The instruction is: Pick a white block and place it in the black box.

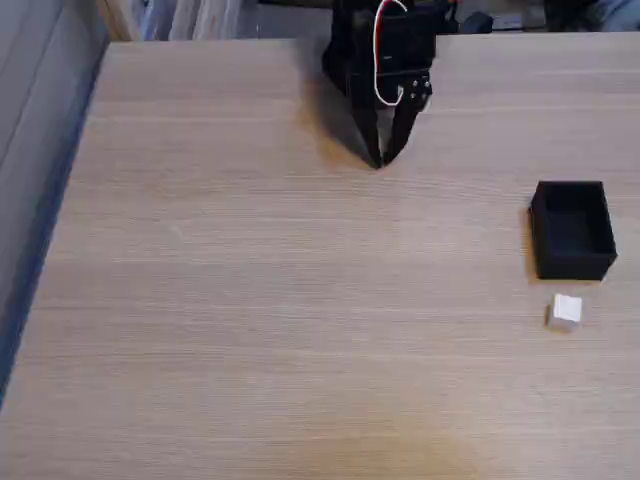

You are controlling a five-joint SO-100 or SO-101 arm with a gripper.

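Observation:
In the fixed view a small white block point(565, 311) lies on the wooden table near the right edge. Just behind it stands the black box point(572, 230), open-topped and with nothing visible inside. My black gripper point(379, 161) hangs at the far middle of the table, pointing down, its two fingers meeting at the tips with nothing between them. It is far to the left of both the block and the box.
The wooden table point(250, 300) spreads wide in front of and left of the gripper. Its left edge runs diagonally beside a grey floor strip point(30, 150). Clutter lines the far edge behind the arm.

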